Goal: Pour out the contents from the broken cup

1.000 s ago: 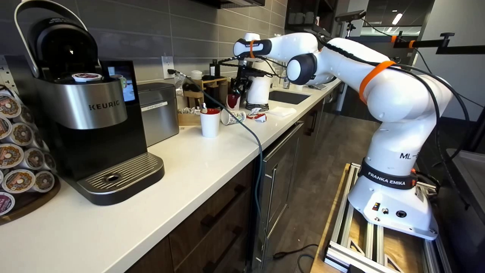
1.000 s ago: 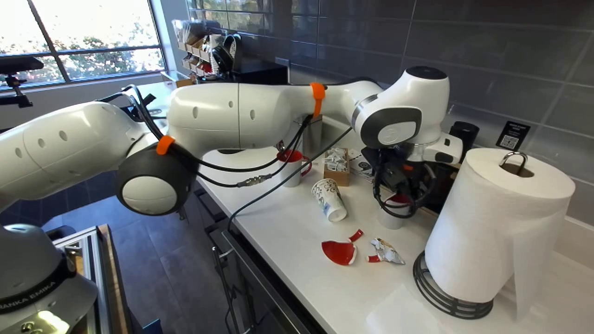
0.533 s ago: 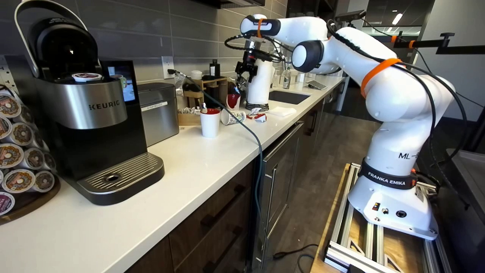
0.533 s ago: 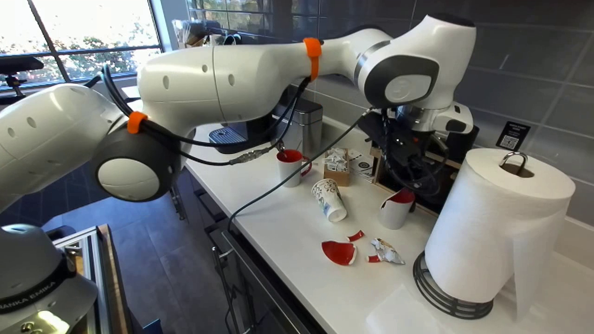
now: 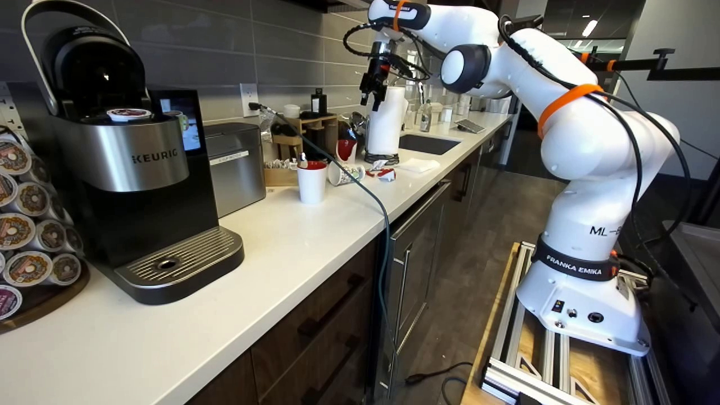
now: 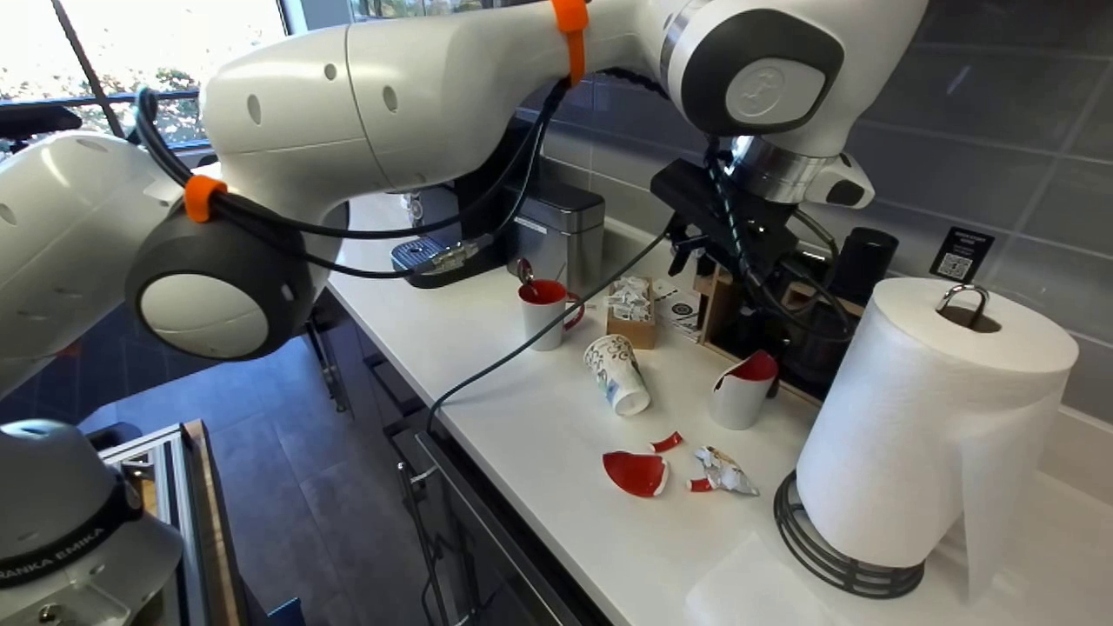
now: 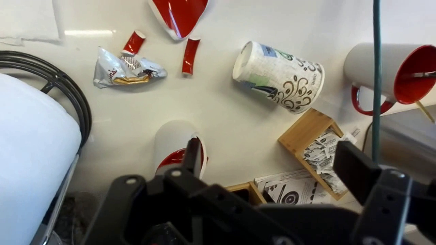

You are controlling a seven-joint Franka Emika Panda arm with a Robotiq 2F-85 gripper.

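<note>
The hand [image 7: 272, 158] is pointing down over the table [image 6: 539, 435], jaws standing wide apart, the arm [image 6: 461, 96] arching above. Below, the broken cup [image 6: 735, 404] is standing upright near the paper towel roll [image 6: 922, 435]. Packets [image 7: 332, 140] are showing "pepper"; the coffee maker [image 5: 135, 154] is showing "KEURIG", the arm's base band [image 5: 574, 266] "FRANKA EMIKA".
</note>
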